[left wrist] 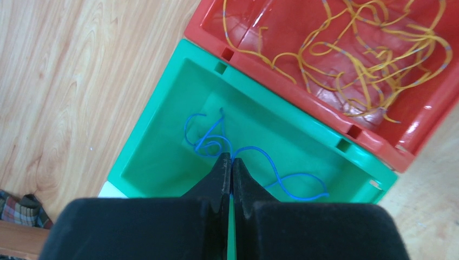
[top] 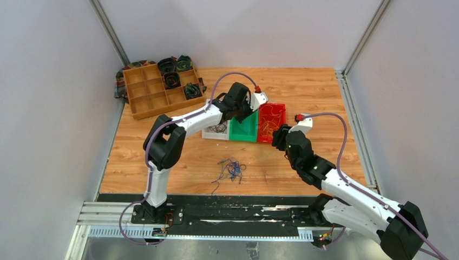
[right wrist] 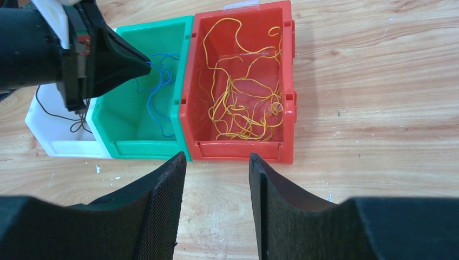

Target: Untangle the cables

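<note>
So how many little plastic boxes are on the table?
3, side by side in a row: the white box at one end, the green box in the middle, the red box at the other end. None seem hidden.

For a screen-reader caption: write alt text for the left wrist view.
The left hand, shut on a blue cable, hangs over a green bin where the cable's loops lie. Beside it, a red bin holds loose yellow-orange cables; both bins sit on a wooden table.
</note>
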Tool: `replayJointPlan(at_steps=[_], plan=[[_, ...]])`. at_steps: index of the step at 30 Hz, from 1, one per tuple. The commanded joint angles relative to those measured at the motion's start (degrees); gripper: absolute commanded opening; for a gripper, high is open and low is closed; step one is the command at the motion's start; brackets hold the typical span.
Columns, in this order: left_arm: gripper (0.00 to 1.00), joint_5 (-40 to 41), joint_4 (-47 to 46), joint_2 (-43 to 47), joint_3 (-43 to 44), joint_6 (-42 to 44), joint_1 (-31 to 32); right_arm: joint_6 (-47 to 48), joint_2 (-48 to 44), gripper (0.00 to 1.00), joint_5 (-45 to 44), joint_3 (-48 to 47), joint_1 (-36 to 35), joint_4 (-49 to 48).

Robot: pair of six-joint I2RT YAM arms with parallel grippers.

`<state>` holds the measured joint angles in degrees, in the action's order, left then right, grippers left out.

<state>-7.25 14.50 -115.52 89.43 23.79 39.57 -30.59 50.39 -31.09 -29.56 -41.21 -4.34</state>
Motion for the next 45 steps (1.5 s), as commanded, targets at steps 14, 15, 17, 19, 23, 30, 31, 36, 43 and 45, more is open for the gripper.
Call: replayJointPlan(at_steps=[14,15,17,19,23,30,31,36,43,45], plan=[[0.58,-0.5,10.9,-0.1,8.6,2.2,0.2,0.7,-3.0,0.46,0.7,-1.5,0.9,1.9],[0.62,-1.0,11.6,1.1,8.4,2.2,0.2,0.7,-3.2,0.46,0.9,-1.5,0.9,2.1],[0.74,-2.4,13.7,3.1,8.7,2.6,0.2,0.8,-3.6,0.46,1.2,-1.6,0.9,2.2],[0.87,-3.8,17.3,4.6,10.2,3.1,0.2,0.9,-3.9,0.46,1.5,-1.8,0.9,2.4],[0.99,-5.4,23.0,7.0,12.6,3.9,-0.1,1.3,-4.2,0.46,2.3,-2.2,0.9,2.6],[0.98,-10.8,30.7,16.3,6.5,6.2,-1.4,1.4,-4.5,0.46,3.7,-2.5,0.9,3.3],[0.98,-12.0,31.4,18.2,4.0,6.6,-1.5,1.5,-4.6,0.46,3.9,-2.4,0.9,3.4],[0.87,-18.0,31.7,27.7,-12.3,7.4,-1.7,1.7,-5.1,0.46,4.4,-1.5,0.9,3.0],[0.70,-26.9,25.0,31.2,-26.0,2.6,-1.6,2.0,-4.5,0.45,7.6,-0.8,0.9,1.3],[0.69,-28.8,24.2,30.5,-27.2,1.3,-1.3,1.9,-4.1,0.44,8.1,-1.0,0.9,1.3]])
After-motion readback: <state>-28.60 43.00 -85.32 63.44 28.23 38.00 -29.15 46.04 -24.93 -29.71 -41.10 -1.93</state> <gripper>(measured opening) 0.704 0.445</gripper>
